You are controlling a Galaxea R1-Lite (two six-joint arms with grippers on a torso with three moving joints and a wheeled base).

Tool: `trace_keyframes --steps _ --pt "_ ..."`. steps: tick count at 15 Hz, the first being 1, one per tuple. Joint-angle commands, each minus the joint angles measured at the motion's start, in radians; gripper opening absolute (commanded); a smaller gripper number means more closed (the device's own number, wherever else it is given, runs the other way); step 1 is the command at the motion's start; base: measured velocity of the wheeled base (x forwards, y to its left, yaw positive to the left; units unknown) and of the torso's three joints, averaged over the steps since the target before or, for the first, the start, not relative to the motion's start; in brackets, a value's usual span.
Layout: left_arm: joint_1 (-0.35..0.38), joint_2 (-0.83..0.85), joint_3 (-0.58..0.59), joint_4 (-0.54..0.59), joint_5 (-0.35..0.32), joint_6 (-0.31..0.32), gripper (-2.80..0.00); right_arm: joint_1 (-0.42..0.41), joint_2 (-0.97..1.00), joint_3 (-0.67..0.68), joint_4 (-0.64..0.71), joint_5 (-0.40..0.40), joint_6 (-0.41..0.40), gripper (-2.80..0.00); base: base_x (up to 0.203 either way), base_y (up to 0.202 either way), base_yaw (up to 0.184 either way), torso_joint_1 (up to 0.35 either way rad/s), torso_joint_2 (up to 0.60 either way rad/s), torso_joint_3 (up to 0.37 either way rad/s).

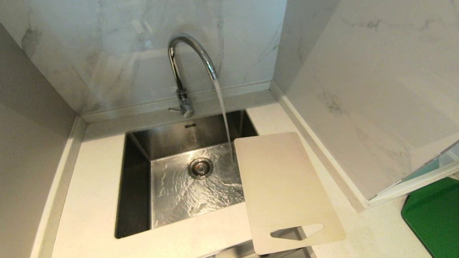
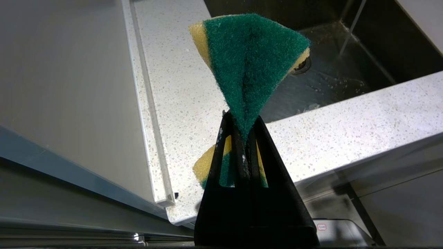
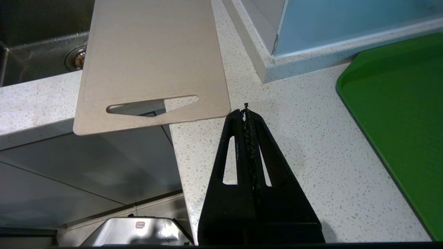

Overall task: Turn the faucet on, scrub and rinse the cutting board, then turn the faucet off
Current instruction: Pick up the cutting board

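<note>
The left gripper (image 2: 242, 119) has its fingers pinching a green-and-yellow sponge (image 2: 251, 58), poised near the front of the table (image 2: 180, 86) left of the sink (image 1: 138, 172). The right gripper (image 3: 245, 110) has its fingers pressed together on nothing, just beside the cutting board (image 3: 152, 52). The faucet (image 1: 186, 68) runs, so scrubbing seems next: bring sponge to board. The sink holds only flowing water; the board overhangs its right rim, handle slot toward the robot.

glossy chrome faucet (image 1: 186, 57), matt plastic cutting board (image 1: 283, 190)
</note>
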Motion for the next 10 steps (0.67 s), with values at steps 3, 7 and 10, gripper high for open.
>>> trace_keyframes --steps 3,7,10 --pt "-0.001 0.002 0.003 0.0 0.002 -0.004 -2.8 0.0 0.042 -0.036 0.005 0.003 -0.019 -2.8 0.0 0.0 0.0 0.0 0.0 0.0" --pt "0.0 0.002 0.003 0.0 0.002 -0.004 -2.8 0.0 0.226 -0.356 0.107 0.064 -0.025 -2.8 0.0 0.0 0.0 0.0 0.0 0.0" --pt "-0.001 0.002 0.003 0.0 0.002 -0.008 -2.8 0.003 0.373 -0.622 0.235 0.139 -0.055 -2.8 0.0 0.0 0.0 0.0 0.0 0.0"
